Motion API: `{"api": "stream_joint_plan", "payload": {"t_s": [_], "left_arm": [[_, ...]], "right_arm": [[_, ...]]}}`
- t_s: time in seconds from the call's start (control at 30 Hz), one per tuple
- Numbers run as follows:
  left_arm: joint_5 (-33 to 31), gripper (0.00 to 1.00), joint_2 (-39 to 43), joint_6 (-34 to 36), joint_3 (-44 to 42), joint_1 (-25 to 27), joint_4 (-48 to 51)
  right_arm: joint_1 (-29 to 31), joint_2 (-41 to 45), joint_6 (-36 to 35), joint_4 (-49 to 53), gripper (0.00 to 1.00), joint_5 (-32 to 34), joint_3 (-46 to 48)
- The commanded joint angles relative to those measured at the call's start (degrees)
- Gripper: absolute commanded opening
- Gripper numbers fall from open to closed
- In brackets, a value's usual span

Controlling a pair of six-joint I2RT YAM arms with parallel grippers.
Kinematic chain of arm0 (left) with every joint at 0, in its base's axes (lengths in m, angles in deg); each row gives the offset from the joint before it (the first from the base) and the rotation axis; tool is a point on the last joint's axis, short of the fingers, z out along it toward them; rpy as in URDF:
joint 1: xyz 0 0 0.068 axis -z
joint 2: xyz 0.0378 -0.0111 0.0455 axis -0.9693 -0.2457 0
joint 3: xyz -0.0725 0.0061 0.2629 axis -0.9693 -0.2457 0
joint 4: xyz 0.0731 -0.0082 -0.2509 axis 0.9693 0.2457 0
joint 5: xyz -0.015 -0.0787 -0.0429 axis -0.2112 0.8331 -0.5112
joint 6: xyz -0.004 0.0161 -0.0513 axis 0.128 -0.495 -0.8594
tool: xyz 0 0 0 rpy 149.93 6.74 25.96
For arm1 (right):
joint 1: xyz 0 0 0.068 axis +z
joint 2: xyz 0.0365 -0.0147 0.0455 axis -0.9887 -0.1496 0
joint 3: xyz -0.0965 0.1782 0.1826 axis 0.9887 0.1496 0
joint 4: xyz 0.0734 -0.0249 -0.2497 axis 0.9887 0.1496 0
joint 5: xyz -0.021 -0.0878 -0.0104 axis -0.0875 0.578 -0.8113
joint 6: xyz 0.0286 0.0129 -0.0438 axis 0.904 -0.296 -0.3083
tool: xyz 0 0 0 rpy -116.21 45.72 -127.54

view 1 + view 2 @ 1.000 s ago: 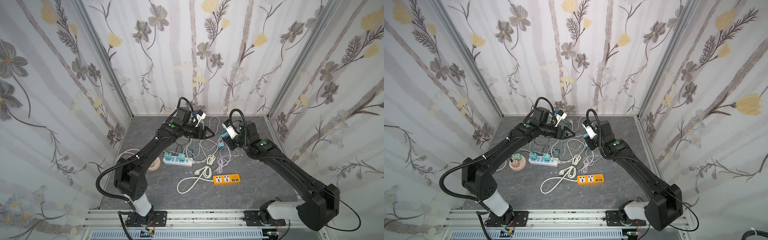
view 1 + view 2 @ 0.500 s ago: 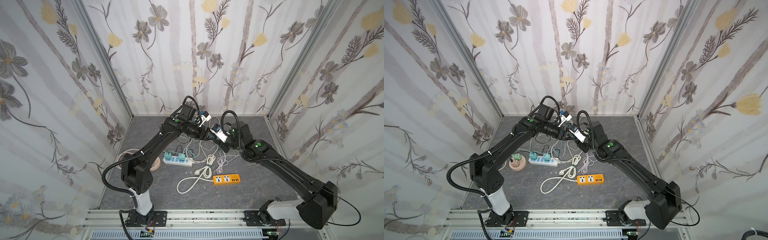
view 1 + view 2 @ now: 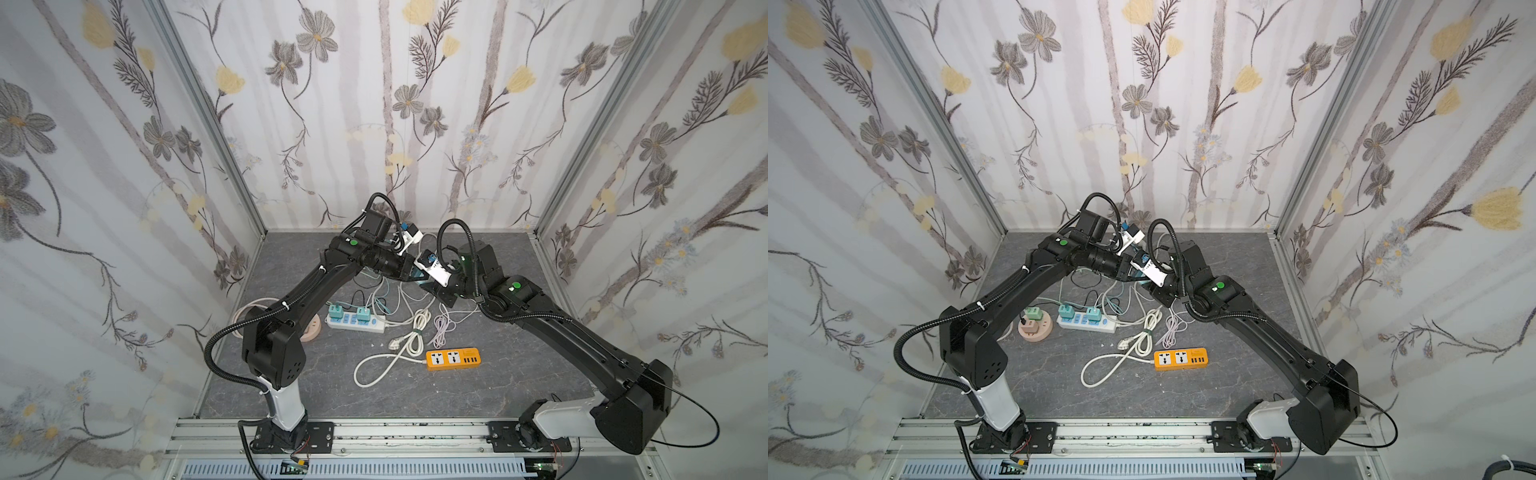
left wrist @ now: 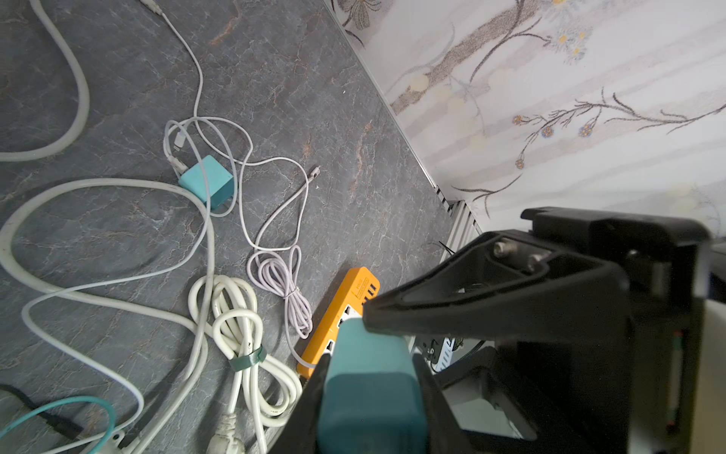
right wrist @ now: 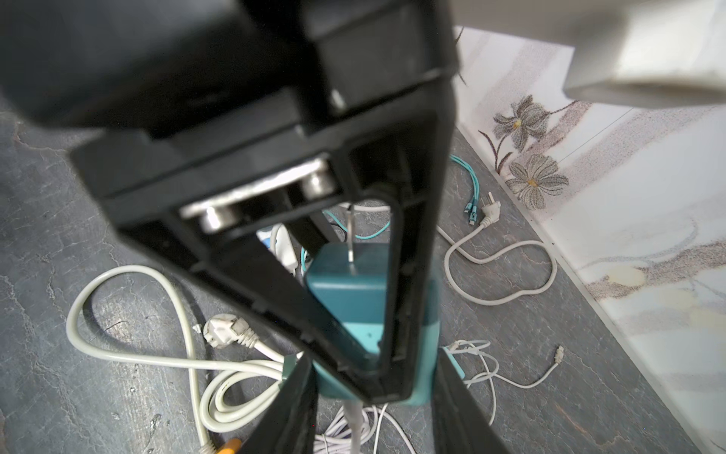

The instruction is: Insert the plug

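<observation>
The plug (image 4: pixel 369 393) is a teal block held in the air over the back middle of the table. My left gripper (image 4: pixel 371 361) is shut on it, a black finger pressed against each side. My right gripper (image 5: pixel 373 365) is also shut on the plug (image 5: pixel 349 295), whose metal prong (image 5: pixel 351 239) points away from that wrist. In both top views the left gripper (image 3: pixel 415 272) and right gripper (image 3: pixel 432 284) meet tip to tip, and most of the plug is hidden between them. The orange power strip (image 3: pixel 453 359) lies below on the table, its sockets facing up.
A white power strip (image 3: pixel 355 324) carrying teal plugs and a round pink socket (image 3: pixel 1036 328) lie left of centre. Coiled white cords (image 3: pixel 409 338), a lilac cable (image 3: pixel 440 330) and another teal charger (image 4: pixel 206 182) are strewn under the grippers. Walls enclose three sides.
The two arms moved toward each other until the grippers met. My left gripper, open a second ago, has closed on the plug that the right gripper holds.
</observation>
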Motion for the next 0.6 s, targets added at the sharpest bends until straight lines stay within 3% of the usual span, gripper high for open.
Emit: {"api": "stream_joint_plan", "payload": {"t_s": [0.0, 0.07, 0.2, 0.27, 0.4, 0.47, 0.57], "left_arm": [[2.8, 0.05, 0.06, 0.69, -0.23, -0.08, -1.58], [2.69, 0.0, 0.25, 0.07, -0.81, -0.21, -2.45], [2.63, 0.0, 0.92, -4.03, -2.74, -0.87, -8.21], [0.89, 0.0, 2.09, -8.29, -4.86, -0.96, -14.63], [-7.32, 0.0, 6.0, -23.37, -13.35, -0.96, -37.26], [-10.9, 0.0, 7.38, -30.46, -17.83, -0.67, -49.35], [-16.41, 0.0, 7.81, -39.77, -20.49, -0.12, -60.48]], "right_arm": [[-0.11, -0.03, 0.88, -0.87, 0.41, -1.74, -0.33], [-0.77, 1.24, 2.73, -2.21, 0.44, -2.75, 0.57], [-3.81, 6.58, 10.81, -6.86, 0.65, -3.01, 4.81], [-6.91, 9.73, 18.91, -9.38, 0.7, -4.41, 6.81], [-13.59, 13.67, 40.92, -13.17, 0.73, -8.65, 8.99], [-14.51, 13.47, 51.6, -15.62, 0.73, -13.35, 10.09], [-14.35, 12.29, 61.82, -20.27, 0.73, -19.48, 10.42]]}}
